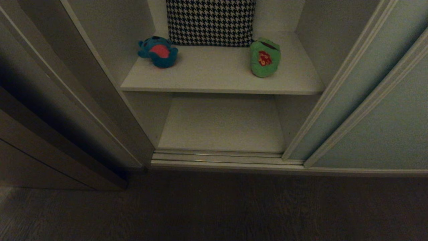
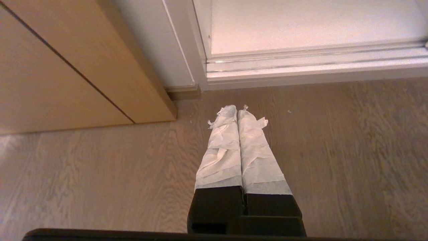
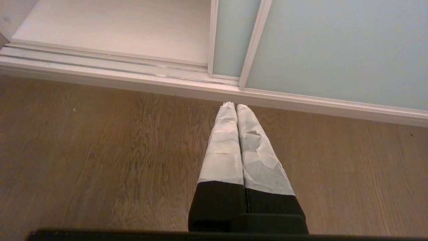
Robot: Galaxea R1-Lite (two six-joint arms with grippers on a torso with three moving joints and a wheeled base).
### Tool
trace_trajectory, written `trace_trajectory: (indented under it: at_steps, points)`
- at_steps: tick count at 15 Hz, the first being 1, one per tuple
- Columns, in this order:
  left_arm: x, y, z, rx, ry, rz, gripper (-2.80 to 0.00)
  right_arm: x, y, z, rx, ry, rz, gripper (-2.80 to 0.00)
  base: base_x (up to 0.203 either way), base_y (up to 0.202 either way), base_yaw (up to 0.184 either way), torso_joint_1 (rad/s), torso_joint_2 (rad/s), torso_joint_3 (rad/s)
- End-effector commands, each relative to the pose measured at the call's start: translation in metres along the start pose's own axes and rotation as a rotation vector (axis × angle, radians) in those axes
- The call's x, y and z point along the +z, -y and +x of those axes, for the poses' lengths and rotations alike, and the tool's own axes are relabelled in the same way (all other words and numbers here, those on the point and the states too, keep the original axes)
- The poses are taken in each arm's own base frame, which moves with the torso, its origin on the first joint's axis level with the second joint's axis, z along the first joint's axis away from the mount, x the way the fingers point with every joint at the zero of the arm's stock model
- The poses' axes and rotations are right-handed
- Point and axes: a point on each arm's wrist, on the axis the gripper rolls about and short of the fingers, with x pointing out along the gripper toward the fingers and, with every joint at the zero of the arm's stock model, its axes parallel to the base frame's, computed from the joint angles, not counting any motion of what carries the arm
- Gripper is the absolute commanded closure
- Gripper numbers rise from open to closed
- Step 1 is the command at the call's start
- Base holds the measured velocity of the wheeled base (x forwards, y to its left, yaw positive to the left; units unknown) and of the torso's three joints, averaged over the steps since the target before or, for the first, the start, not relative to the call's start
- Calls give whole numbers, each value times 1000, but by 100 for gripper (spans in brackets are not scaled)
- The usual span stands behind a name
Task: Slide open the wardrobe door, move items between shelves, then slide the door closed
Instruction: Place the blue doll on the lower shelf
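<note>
Two grippers are parked low over the wooden floor (image 2: 100, 187) before the wardrobe, the left gripper (image 2: 238, 112) and the right gripper (image 3: 233, 106) each clenched on nothing, fingers pressed together. Beyond the floor track (image 1: 217, 157), the sliding wardrobe door (image 1: 364, 110) is seen pushed to the right, leaving the lower shelf (image 1: 220, 124) bare with open room. Farther back on the upper shelf (image 1: 217, 72), the teal-blue bear (image 1: 158, 52) and green frog (image 1: 265, 57) are laid well apart before a houndstooth cushion (image 1: 210, 21); both are judged soft, light, and best pinched across the body.
</note>
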Motion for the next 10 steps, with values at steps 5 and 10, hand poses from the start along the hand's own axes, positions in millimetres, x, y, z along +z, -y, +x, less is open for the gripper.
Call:
trace_trajectory:
  at_steps: [5,10]
  points:
    - [0,0,0,1,-7,5,0,0,0,0,1,-2,-1,0,0,0,0,0,0,0]
    - [0,0,0,4,-9,-6,0,0,0,0,1,-2,-1,0,0,0,0,0,0,0]
